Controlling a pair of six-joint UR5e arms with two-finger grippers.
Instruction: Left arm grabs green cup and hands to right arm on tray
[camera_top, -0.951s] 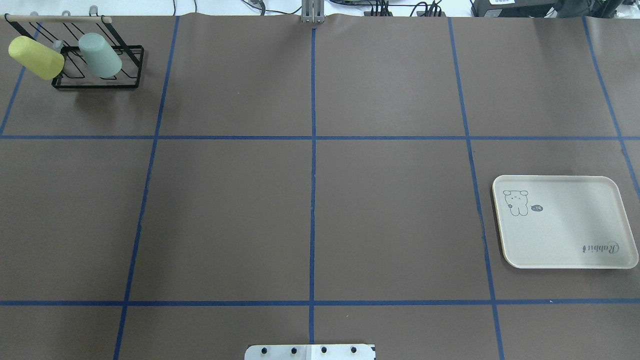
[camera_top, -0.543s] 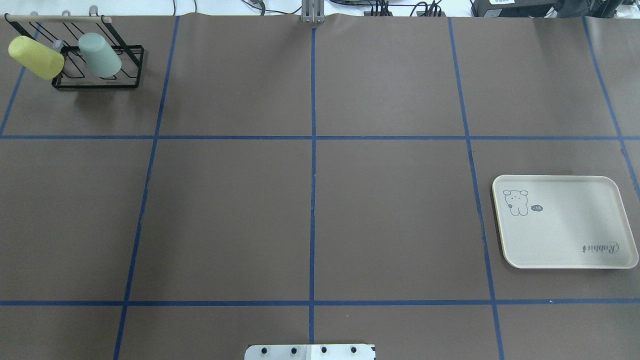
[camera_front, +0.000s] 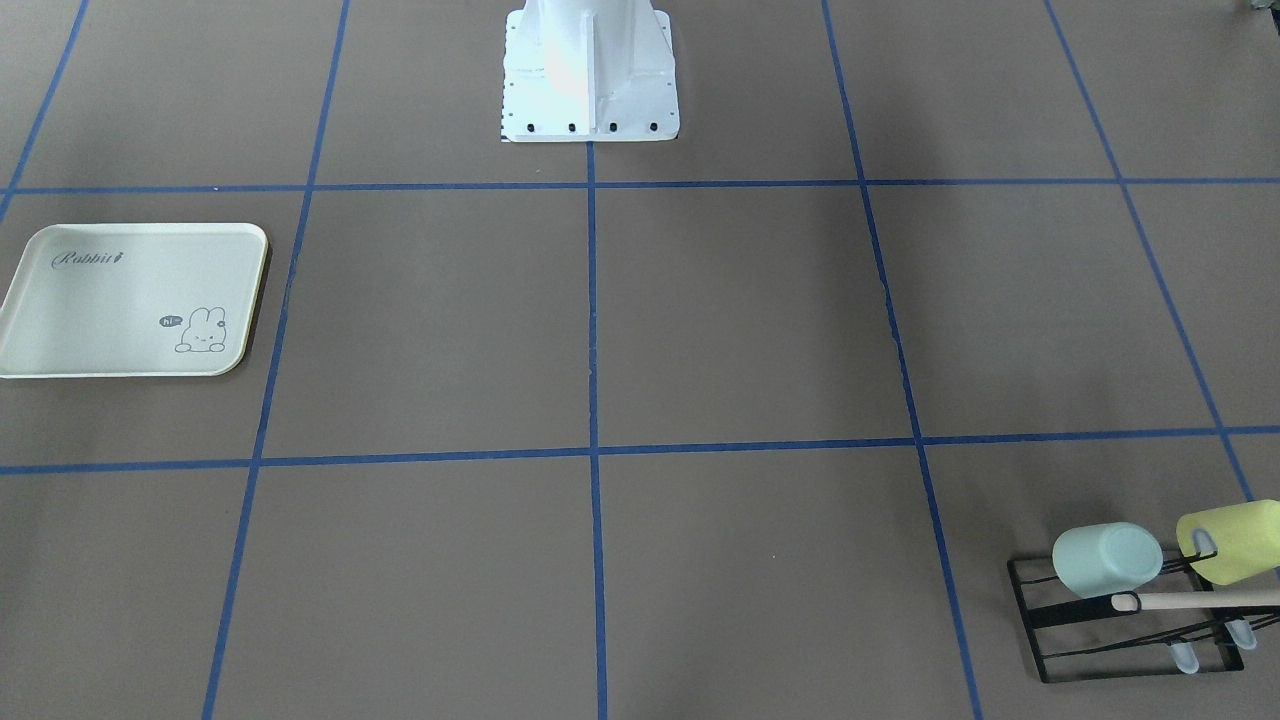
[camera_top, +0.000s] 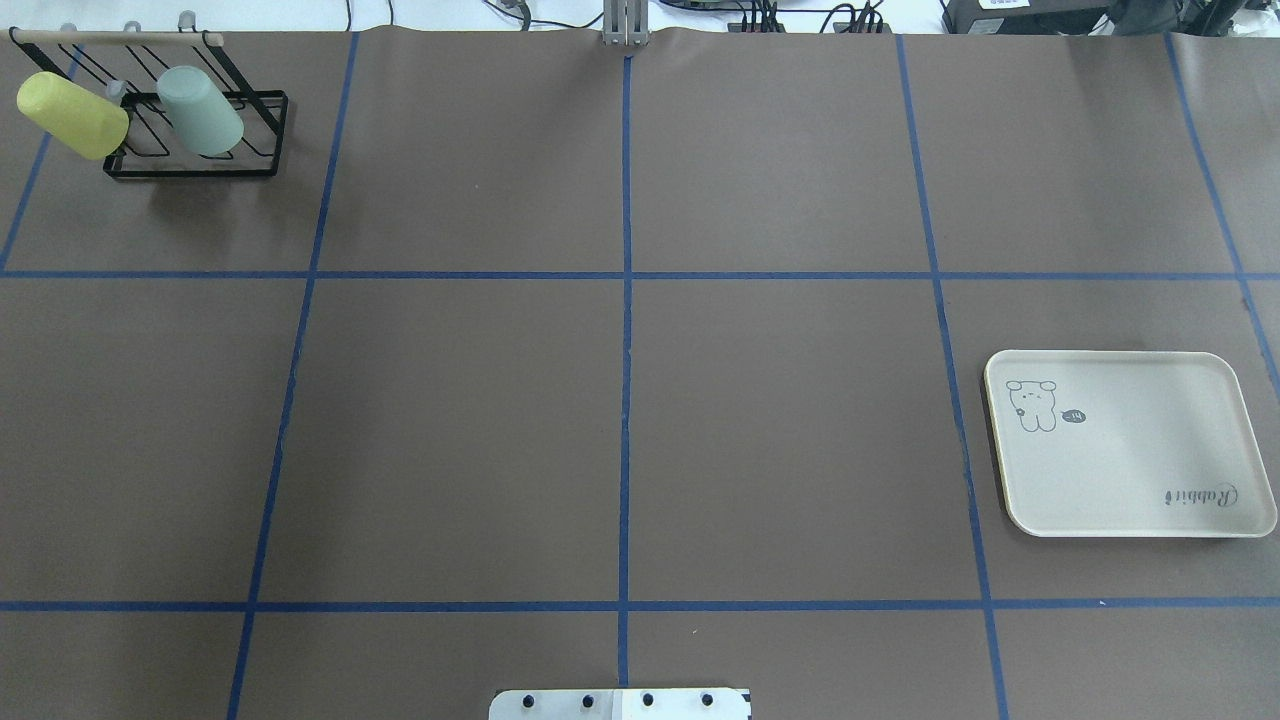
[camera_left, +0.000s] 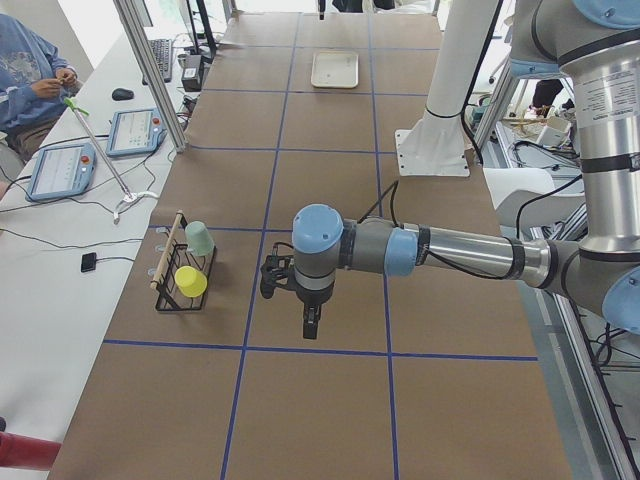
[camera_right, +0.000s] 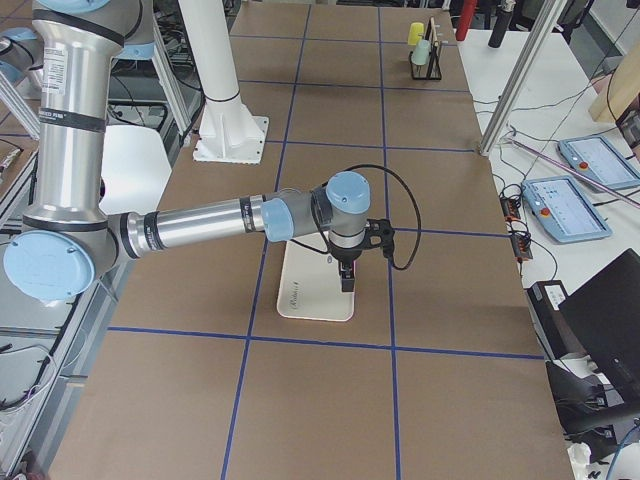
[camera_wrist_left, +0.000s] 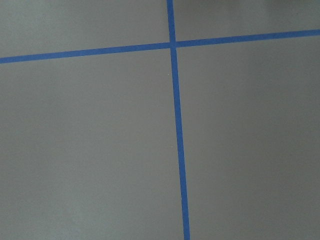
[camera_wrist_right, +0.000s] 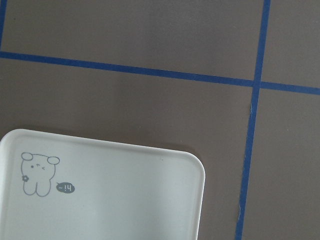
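At the far left corner of the brown paper-covered worktop (camera_top: 450, 420), which is crossed by blue tape lines (camera_top: 625, 400), stands a black wire rack (camera_top: 195, 175) with a pale wooden rail along its top. Two cups sit tilted on its prongs, closed bottoms uppermost. One is the small pale mint-green plastic cup (camera_top: 200, 110), on the side nearer the worktop's middle. The other is a yellow-green plastic cup of like size (camera_top: 72, 115), just beside it at the outer end and not touching it.

My silver-grey left arm (camera_left: 450, 250) reaches out level above the worktop. Its black jaws hang pointing down, near the rack but clear of it — from this side view I cannot tell whether they are open or closed. My left wrist camera looks down on paper and a crossing of the tape.

On the worktop's right side, well apart from the rack, lies the cream rectangular tray with rounded corners and a raised rim (camera_top: 1140, 470). It is printed with "Rabbit" script and a small bunny drawing (camera_top: 1033, 405). My right arm (camera_right: 200, 228) stretches out beyond its outer end, jaws pointing down — again I cannot tell their state. The right wrist camera shows the tray's bunny corner.
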